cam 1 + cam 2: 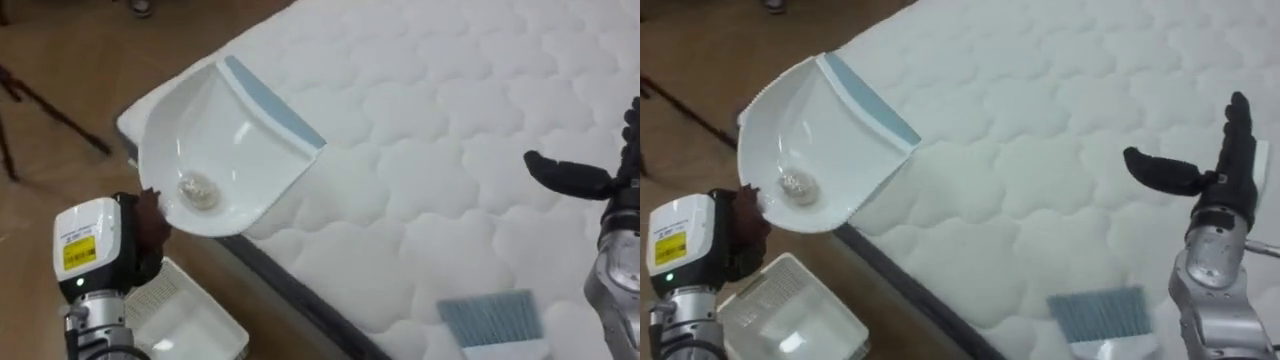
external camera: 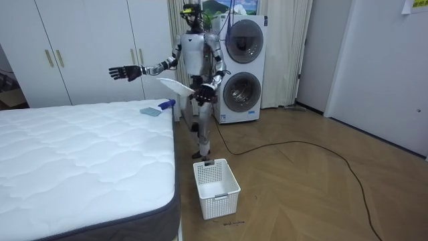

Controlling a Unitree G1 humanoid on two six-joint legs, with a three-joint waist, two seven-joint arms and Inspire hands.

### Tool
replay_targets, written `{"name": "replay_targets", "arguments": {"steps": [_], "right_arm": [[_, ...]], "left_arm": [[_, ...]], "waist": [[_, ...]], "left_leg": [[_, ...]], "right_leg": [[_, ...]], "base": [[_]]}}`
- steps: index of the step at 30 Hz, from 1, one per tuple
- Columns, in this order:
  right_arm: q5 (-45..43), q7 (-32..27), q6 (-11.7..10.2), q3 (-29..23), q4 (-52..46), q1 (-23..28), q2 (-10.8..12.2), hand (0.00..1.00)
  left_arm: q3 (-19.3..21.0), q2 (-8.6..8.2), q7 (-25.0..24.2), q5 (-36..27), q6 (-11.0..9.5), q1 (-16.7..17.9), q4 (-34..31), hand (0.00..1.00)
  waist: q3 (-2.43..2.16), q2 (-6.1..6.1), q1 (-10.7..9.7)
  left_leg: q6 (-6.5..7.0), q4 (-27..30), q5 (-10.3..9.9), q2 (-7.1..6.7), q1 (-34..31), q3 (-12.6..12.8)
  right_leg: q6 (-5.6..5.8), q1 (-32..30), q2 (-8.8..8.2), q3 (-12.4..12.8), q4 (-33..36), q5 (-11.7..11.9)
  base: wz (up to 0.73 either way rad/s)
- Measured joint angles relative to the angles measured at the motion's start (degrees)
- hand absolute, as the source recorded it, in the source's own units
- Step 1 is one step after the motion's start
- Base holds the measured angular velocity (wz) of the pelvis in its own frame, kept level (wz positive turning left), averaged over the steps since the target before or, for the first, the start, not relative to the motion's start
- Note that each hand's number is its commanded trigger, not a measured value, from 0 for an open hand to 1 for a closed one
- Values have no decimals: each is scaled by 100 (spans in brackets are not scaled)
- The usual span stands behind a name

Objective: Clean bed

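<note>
Bed (image 1: 450, 100): bare white quilted mattress, filling the upper right of the frame. At lower left the left hand (image 1: 150, 232) is closed on the near end of a white dustpan (image 1: 225, 140) held over the bed's edge, a crumpled wad of litter (image 1: 197, 188) in its bowl. The right hand (image 1: 1230, 180) hovers at right, fingers straight. A blue-bristled brush (image 1: 490, 318) lies at bottom right. Likely step: emptying the pan. Next, tip it over the white basket (image 1: 190, 322) on the floor below.

The white, blue-lipped dustpan (image 1: 225, 150) tilts over the edge of the quilted mattress (image 1: 450, 120), a pale wad (image 1: 196, 187) in its bowl; a blue brush (image 1: 490, 318) lies on the mattress.
</note>
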Motion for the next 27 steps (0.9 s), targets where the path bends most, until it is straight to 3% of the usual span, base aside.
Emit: {"name": "replay_targets", "arguments": {"steps": [2,5,8,11,13,14,15,17,19,20,21,22,23,25,26,27], "right_arm": [[-11,-67,-152,-20,-41,60,145,0],[6,-81,-199,-19,-42,185,221,0],[-37,-24,-199,27,-49,234,369,0],[-18,120,-199,171,-54,237,390,0],[-19,203,-209,179,-57,237,426,0],[-34,225,-235,187,-57,236,434,0],[-73,220,-278,199,-56,238,467,0],[-234,245,-325,285,-61,224,558,0],[-442,296,-331,403,-58,237,629,0],[-549,319,-338,404,-57,272,683,0],[-571,321,-340,403,-55,274,687,0],[-558,326,-345,401,-51,270,683,0],[-570,329,-362,400,-51,262,662,0],[-650,330,-367,398,-49,268,622,0],[-693,345,-374,401,-32,269,606,0],[-698,345,-375,400,-30,282,597,0]], "left_arm": [[16,-23,14,-6,-41,34,-12,100],[48,-59,13,-12,-153,100,-19,100],[221,-76,13,-19,-255,145,-34,100],[299,-85,8,-18,-376,144,-36,100],[301,-110,-29,-12,-418,145,-36,100],[302,-110,-73,-10,-460,143,-36,100],[299,-112,-90,-9,-476,145,-32,100],[335,-110,-88,-12,-479,145,-33,100],[364,-103,-92,-12,-499,143,-33,100],[365,-101,-95,-20,-558,133,-37,100],[364,-96,-97,-25,-595,122,-38,100],[335,-79,-122,-92,-636,99,-48,100],[302,-79,-140,-172,-639,71,-59,100],[284,-82,-193,-243,-642,48,-59,100],[297,-66,-234,-248,-638,39,-59,100],[301,-64,-262,-250,-638,36,-59,100]], "waist": [[-6,82,27],[-30,180,99],[-31,181,230],[-40,200,349],[-39,202,372],[-27,219,451],[11,275,475],[27,304,531],[50,338,442],[49,338,342],[49,336,294],[39,308,210],[32,283,153],[39,236,130],[44,146,23],[53,137,-18]], "left_leg": [[54,-95,78,-130,-23,-105],[78,-314,247,-354,13,-407],[64,-628,407,-517,152,-584],[51,-722,413,-549,240,-762],[112,-623,347,-554,274,-906],[118,-536,282,-547,300,-1030],[126,-471,243,-567,352,-1323],[107,-481,234,-647,402,-1768],[81,-456,294,-756,445,-2294],[61,-416,324,-866,446,-2715],[36,-407,339,-937,443,-2930],[-9,-410,367,-1071,438,-3386],[-74,-422,411,-1177,429,-3737],[-145,-376,461,-1325,414,-4106],[-153,-268,454,-1410,343,-4076],[-187,-151,428,-1379,235,-3850]], "right_leg": [[25,115,-10,-391,-74,-33],[67,162,-60,-635,-71,-69],[76,221,-141,-904,-31,-74],[80,187,-201,-982,460,-75],[81,111,-277,-849,931,-75],[101,-80,-371,-608,1509,-58],[126,-419,-439,-114,2095,-58],[94,-950,-405,552,2446,-211],[130,-1329,-400,905,2305,-211],[182,-1500,-322,1292,1956,-175],[190,-1567,-280,1471,1719,-144],[242,-1687,-68,1828,1388,32],[168,-1763,110,2106,1059,221],[134,-1796,285,2466,600,488],[154,-1777,241,2588,434,639],[140,-1758,222,2508,457,721]], "base": [[98],[86],[40],[34],[39],[26],[20],[23],[70],[89],[116],[126],[124],[125],[133],[150]]}}
